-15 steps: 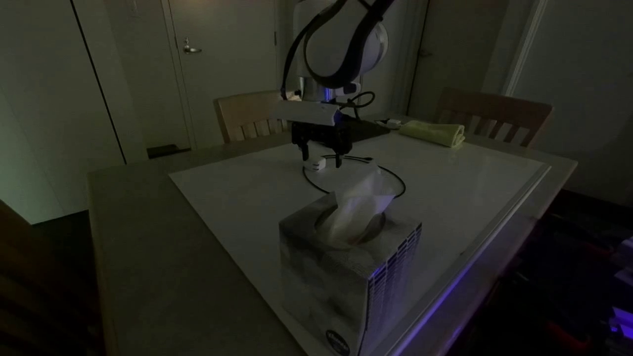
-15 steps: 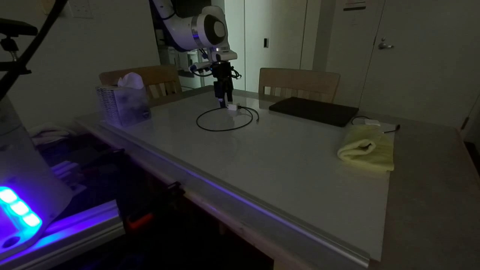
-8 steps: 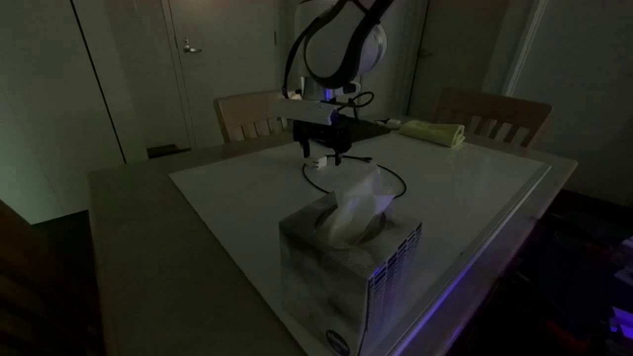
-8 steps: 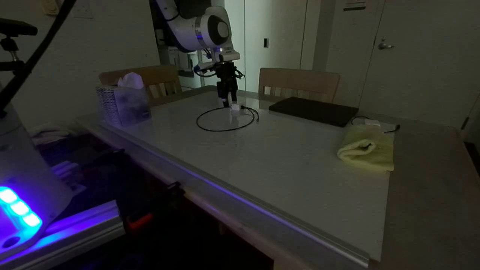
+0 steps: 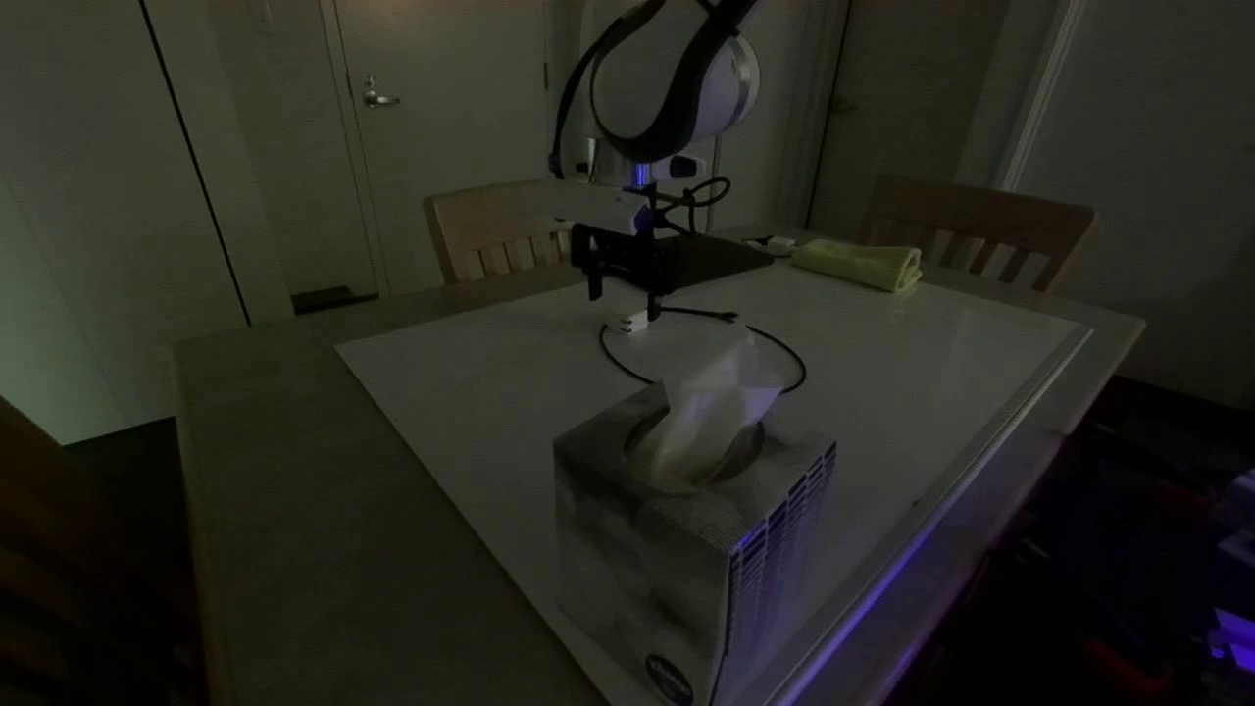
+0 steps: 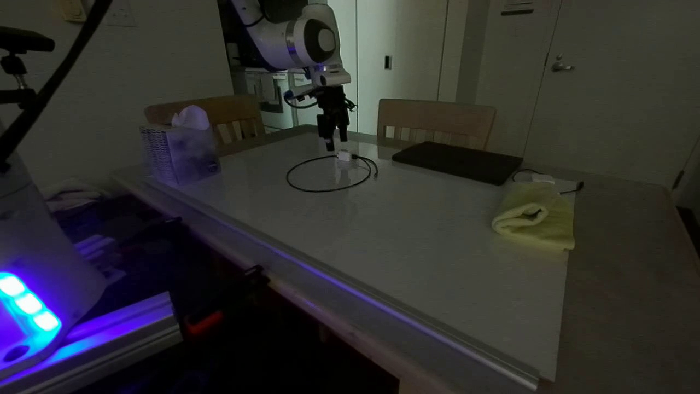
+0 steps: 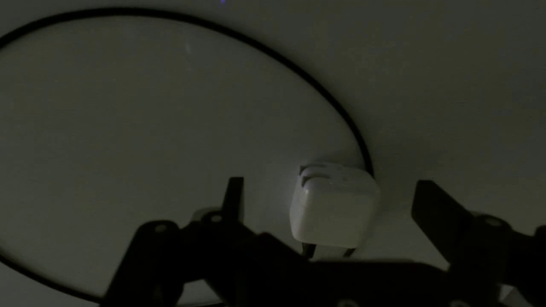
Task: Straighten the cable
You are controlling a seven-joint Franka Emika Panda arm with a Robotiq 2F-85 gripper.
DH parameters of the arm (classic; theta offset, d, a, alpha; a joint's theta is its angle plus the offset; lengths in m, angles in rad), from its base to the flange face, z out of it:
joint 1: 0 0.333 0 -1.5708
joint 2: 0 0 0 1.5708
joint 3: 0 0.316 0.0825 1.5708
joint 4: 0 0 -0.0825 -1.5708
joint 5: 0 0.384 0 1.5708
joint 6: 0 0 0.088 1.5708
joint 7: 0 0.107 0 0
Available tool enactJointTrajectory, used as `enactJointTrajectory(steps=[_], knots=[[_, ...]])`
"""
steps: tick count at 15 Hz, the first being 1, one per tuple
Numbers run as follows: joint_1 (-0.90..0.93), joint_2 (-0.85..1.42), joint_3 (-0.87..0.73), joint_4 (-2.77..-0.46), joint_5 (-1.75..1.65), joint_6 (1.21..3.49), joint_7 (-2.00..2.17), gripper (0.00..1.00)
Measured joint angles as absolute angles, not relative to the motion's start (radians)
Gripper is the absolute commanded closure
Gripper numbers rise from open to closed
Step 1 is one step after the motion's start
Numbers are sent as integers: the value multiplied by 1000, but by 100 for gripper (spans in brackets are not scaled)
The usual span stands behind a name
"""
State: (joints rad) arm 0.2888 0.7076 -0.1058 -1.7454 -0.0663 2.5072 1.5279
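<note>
A long, thin, black flexible cable [image 7: 123, 12] lies curved in a wide loop on a glossy white rectangular board [image 6: 426, 241], which covers much of a greyish-tan worktop [image 6: 629, 273] in dim light. At the loop's edge sits a small white plastic plug adapter [image 7: 335, 209] with rounded corners; in the wrist view the cable runs up to one of those corners, and we cannot tell whether it is plugged in there.

Above the adapter hangs the black two-fingered pincer [image 7: 330, 182] of a white jointed robot arm [image 6: 311, 41]. Its fingers [image 7: 233, 196] are spread apart; in the wrist view we see the adapter lying between them, with strips of board showing on both sides.

Compared with half a second ago, the pincer is higher in both exterior views, while the cable keeps the same loop and the adapter stays in its place. Set against a second ago, the adapter sits very slightly nearer a flat black rectangular mat [image 6: 456, 162].

We also find, upright at one corner of the board, a grey-and-white patterned cardboard tissue box [image 5: 647, 559] with a white paper tissue [image 5: 711, 402] rising from its top, well apart from the pincer. A folded yellow cloth [image 6: 533, 219] lies at the opposite end of the board, near the mat. Slat-backed wooden chairs [image 6: 435, 116] stand beside the worktop.
</note>
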Motion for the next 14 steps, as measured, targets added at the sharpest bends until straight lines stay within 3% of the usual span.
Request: enactJointTrajectory(steps=[8, 10, 14], knots=[[291, 753, -145, -1719, -70, 2508, 1601, 0], [291, 758, -150, -1719, -70, 2508, 1622, 26], [291, 759, -150, -1719, -68, 2508, 1658, 54]])
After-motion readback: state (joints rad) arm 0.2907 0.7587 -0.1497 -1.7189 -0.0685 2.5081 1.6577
